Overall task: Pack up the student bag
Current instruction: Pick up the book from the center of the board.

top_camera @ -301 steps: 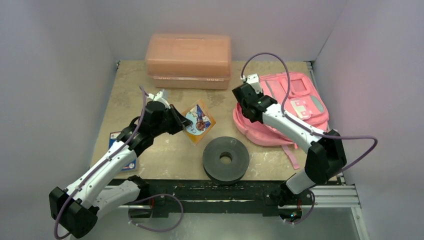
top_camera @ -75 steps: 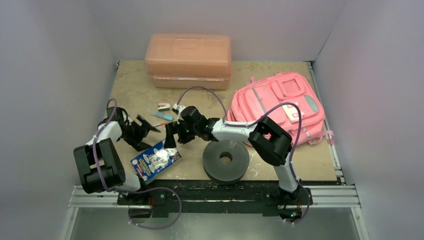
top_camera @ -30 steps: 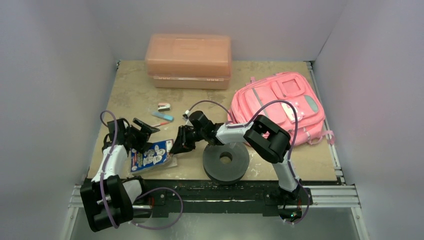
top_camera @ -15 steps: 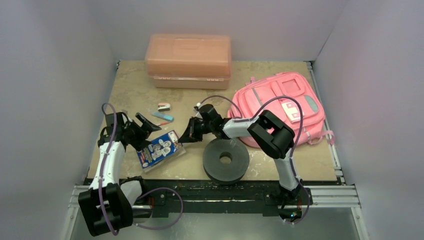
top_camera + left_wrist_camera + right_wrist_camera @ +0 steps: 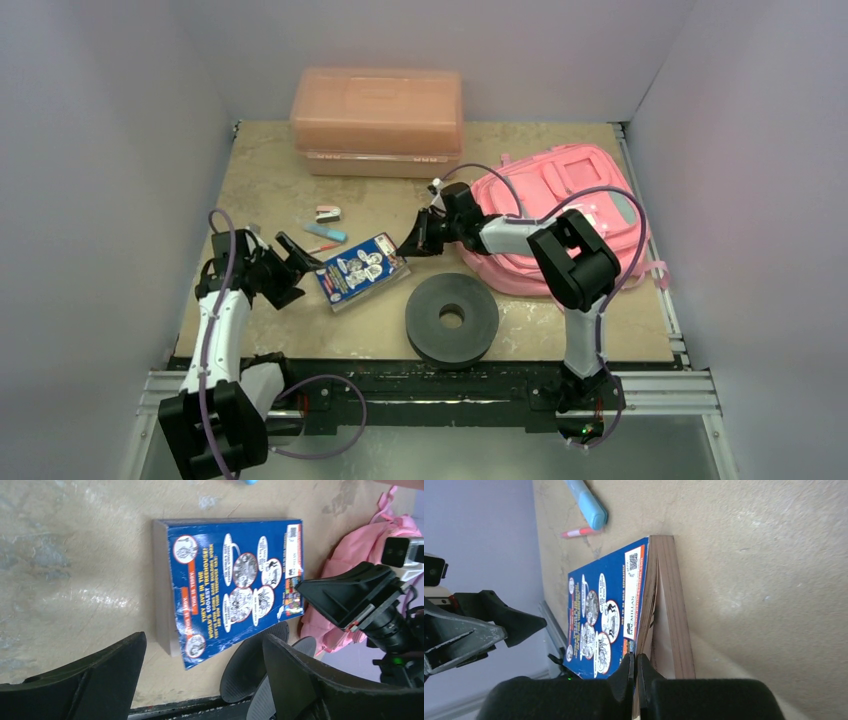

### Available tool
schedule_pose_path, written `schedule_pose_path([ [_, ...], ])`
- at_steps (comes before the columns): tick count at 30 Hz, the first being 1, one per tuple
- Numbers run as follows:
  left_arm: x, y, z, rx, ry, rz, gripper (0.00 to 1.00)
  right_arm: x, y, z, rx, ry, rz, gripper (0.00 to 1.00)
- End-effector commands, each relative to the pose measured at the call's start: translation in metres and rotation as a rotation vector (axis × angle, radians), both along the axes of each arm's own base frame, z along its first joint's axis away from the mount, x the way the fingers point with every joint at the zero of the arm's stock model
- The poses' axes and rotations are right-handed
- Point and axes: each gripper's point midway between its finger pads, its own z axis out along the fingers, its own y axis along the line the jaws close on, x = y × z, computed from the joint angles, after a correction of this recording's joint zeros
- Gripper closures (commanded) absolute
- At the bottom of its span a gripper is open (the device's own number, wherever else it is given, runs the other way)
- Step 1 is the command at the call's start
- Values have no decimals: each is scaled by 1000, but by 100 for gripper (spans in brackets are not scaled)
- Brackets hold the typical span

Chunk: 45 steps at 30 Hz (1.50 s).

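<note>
The student bag (image 5: 590, 200), a bright-pink backpack, lies flat at the right of the table. A blue paperback book (image 5: 360, 270) lies between the two arms, left of the bag. My right gripper (image 5: 412, 247) is shut on the book's right edge. In the right wrist view the right gripper (image 5: 634, 660) pinches the blue cover (image 5: 599, 615), which lifts off the page block below. My left gripper (image 5: 297, 268) stands open just left of the book, touching nothing. In the left wrist view the book (image 5: 235, 585) lies ahead of the open left gripper (image 5: 204, 645), apart from its fingers.
A salmon plastic box (image 5: 378, 120) stands at the back. A black disc (image 5: 451, 318) sits near the front edge, right of the book. A blue highlighter (image 5: 326, 233), a thin pink pen (image 5: 318, 247) and a small clip (image 5: 326, 213) lie behind the book.
The right gripper closed on the book's cover and dragged the book right and away, toward the bag. The left gripper opened near the table's left side, no longer beside the book.
</note>
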Motion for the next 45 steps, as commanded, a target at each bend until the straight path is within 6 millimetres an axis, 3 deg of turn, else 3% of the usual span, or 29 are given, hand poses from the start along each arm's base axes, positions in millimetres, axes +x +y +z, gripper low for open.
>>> schedule_pose_path([
  [1,-2,-8,-13,-30,8,-1,15,5,-8,17,-56,-143,106,100],
  [3,-3,-11,-22,-33,28,-10,15,7,-13,16,-92,-173,106,98],
  [5,-7,-17,-32,-43,60,-29,15,9,-17,12,-133,-189,112,89],
  [10,-10,-33,-52,-83,81,-59,19,15,-25,-2,-226,-209,135,55],
  [15,-3,-44,-56,-110,82,-95,29,22,-33,-15,-315,-238,136,40],
  [17,0,-46,-56,-115,79,-108,37,24,-33,-19,-342,-254,153,37],
  [26,11,-57,-47,-139,51,-183,71,16,-11,-25,-313,-264,220,42],
  [31,14,-60,-34,-148,28,-192,100,12,-8,-19,-325,-310,235,41],
  [35,16,-64,-28,-194,45,-173,100,17,-17,-14,-385,-355,218,37],
  [37,16,-66,-26,-218,63,-161,100,29,-30,-10,-490,-412,173,32],
  [41,15,-65,-22,-215,78,-145,100,44,-63,20,-817,-629,32,8],
  [45,13,-63,-18,-203,81,-144,100,31,-51,61,-913,-851,43,1],
])
